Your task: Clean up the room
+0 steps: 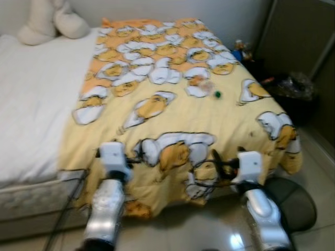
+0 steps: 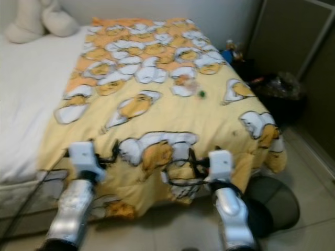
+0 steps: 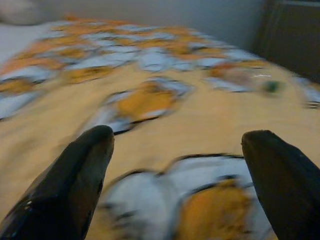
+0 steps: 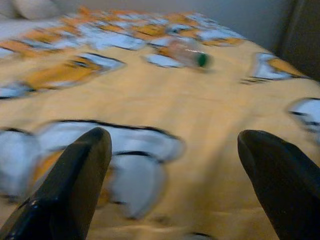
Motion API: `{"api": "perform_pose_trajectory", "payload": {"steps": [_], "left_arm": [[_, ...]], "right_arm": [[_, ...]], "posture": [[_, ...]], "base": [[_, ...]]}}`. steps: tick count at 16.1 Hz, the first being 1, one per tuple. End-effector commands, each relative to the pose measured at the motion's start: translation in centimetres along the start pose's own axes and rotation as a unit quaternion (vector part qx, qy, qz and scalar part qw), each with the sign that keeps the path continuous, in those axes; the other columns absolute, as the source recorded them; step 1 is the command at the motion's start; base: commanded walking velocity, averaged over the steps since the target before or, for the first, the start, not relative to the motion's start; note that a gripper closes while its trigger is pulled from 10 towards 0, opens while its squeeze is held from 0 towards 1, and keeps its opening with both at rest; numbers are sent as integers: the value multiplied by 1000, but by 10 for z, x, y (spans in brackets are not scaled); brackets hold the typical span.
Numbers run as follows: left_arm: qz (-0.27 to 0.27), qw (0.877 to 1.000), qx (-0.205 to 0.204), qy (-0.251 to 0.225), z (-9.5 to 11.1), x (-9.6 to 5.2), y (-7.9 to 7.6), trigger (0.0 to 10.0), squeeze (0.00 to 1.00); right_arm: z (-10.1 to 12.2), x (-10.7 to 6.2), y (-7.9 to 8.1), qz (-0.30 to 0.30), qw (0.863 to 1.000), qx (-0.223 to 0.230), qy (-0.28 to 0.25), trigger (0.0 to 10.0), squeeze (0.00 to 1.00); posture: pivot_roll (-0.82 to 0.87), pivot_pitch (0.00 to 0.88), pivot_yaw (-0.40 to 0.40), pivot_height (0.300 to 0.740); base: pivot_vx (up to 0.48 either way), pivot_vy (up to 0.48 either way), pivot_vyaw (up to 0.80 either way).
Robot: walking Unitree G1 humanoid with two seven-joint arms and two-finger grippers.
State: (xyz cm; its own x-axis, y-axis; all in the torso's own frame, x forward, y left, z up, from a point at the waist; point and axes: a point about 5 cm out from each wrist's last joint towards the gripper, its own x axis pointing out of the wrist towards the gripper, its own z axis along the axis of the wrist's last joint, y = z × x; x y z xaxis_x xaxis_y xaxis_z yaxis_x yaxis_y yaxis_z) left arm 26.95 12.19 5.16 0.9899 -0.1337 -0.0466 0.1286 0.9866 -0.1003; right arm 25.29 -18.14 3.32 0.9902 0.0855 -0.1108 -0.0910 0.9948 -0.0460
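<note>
The robot faces the foot of a bed point(image 1: 36, 104) covered by a yellow blanket point(image 1: 178, 120) printed with cartoon egg figures. Out on the blanket, well beyond the foot edge and toward the bed's right side, lies a clear plastic bottle point(image 1: 205, 87) with a green cap, on its side. It looks like litter, so it is probably the thing to clear away.

Both arms are raised level over the foot of the bed, likely readying a reach. The left tool point(image 3: 175, 150) has its fingers wide apart with nothing between them, and the right tool point(image 4: 172, 150) is likewise spread and empty. The bottle point(image 4: 189, 55) lies well ahead of the right tool, a little right of its line, and further still from the left tool.

A dark bin point(image 1: 293, 94) lined with a bag stands on the floor beside the bed's right edge, a likely place for the bottle. A white plush toy point(image 1: 49, 21) rests at the head of the bed.
</note>
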Motion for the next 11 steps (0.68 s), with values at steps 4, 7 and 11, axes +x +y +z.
{"api": "perform_pose_trajectory", "payload": {"steps": [4, 7, 11], "left_arm": [[22, 1000, 0, 9, 3, 2, 17, 10000, 0], [7, 1000, -8, 13, 3, 2, 8, 10000, 0], [7, 1000, -5, -11, 18, 10, 10, 10000, 0]], "right_arm": [[10, 5, 0, 0, 1000, 2, -17, 10000, 0], [11, 6, -1, 4, 1000, -3, -18, 10000, 0], [14, 8, 2, 9, 1000, -1, -22, 10000, 0]], "posture": [[-184, 0, 58, 740], [-184, 0, 55, 740], [-178, 0, 54, 740]], "base": [[324, -351, 0], [369, -299, 0], [101, -63, 0]]}}
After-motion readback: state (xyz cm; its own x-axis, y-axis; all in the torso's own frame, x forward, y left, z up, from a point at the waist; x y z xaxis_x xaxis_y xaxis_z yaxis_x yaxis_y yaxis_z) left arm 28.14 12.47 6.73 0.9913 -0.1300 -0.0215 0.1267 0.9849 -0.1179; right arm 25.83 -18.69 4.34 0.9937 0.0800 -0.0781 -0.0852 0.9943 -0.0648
